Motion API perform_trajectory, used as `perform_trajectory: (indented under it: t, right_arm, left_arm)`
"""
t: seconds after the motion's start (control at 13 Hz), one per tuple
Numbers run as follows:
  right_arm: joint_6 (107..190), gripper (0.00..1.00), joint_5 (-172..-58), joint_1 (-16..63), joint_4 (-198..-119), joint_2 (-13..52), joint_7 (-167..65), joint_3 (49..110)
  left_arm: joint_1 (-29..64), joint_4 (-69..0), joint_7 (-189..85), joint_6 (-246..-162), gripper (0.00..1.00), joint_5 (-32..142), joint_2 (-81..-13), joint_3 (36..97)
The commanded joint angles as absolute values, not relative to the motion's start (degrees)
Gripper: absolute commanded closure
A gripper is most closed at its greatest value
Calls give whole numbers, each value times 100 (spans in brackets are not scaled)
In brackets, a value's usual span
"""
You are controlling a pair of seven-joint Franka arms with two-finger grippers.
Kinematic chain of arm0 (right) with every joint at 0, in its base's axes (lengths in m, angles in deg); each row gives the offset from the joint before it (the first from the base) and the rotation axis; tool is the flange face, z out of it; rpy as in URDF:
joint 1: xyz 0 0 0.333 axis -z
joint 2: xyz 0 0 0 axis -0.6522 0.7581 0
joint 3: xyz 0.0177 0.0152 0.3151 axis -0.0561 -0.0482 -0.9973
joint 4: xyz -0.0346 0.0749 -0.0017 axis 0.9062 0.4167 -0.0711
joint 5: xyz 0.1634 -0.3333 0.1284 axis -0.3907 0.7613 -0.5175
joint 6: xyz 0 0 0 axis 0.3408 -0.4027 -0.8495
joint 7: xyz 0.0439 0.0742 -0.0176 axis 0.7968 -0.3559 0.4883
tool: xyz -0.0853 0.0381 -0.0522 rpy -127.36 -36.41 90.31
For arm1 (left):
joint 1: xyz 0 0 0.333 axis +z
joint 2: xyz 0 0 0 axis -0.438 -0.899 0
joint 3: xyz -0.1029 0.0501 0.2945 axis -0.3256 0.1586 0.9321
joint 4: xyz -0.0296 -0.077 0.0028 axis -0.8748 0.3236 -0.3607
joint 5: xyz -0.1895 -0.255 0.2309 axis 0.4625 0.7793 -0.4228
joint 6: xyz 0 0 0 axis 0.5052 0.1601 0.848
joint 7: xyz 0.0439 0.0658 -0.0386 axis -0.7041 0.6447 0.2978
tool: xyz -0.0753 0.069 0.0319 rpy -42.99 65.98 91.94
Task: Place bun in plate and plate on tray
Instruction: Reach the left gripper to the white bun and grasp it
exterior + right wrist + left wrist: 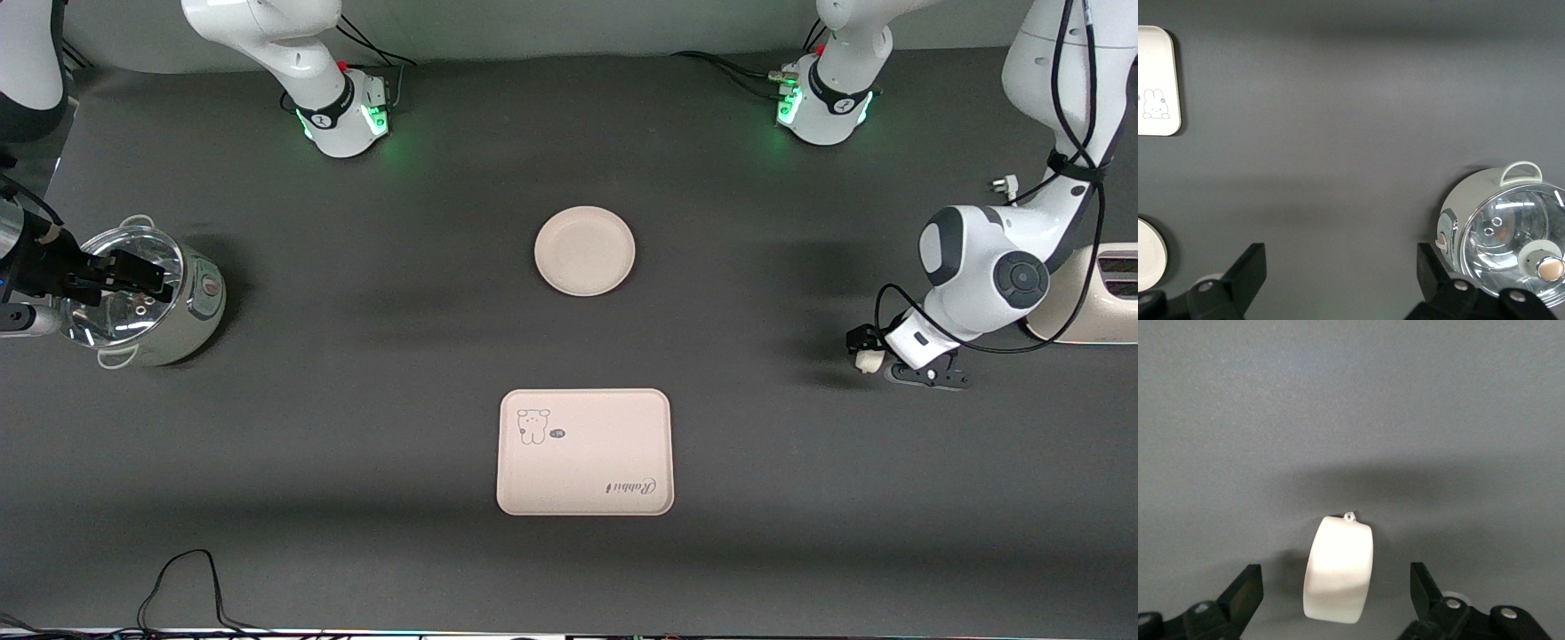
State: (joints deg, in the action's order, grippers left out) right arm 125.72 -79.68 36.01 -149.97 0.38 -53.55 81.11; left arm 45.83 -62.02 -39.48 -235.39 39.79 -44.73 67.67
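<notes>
Down low, the left gripper [1337,597] straddles the bun [1339,569] with jaws wide; the right gripper [1338,280], jaws wide, waits over a pot [142,298].

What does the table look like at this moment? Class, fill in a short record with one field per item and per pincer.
bun: on the table, between the left pincer's open fingers, not gripped
left pincer: low, at the left arm's end of the table
right pincer: open, over the pot
plate: holds nothing, mid-table
tray: holds nothing, nearer the front camera than the plate
</notes>
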Motion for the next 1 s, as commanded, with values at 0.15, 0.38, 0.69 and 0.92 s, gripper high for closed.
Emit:
perform_trajectory:
  t: [0.15,0.38,0.69,0.92]
  right_arm:
    - [12611,0,-7856,3631,-15132,-99,-5467,8071]
    - [12611,0,-7856,3640,-15132,-99,-5467,8071]
    - [12611,0,-7856,3640,-15132,-99,-5467,8071]
    - [12611,0,-7856,3640,-15132,-99,-5467,8071]
  left_arm:
    - [4575,-6269,-3969,-23668,64,3877,-4505,6801]
    - [4567,-6269,-3978,-23589,100,3877,-4462,6801]
    - [4269,-6129,-4300,-22336,100,3939,-3490,6503]
    - [3742,-5473,-5608,-20702,100,4236,-2793,5749]
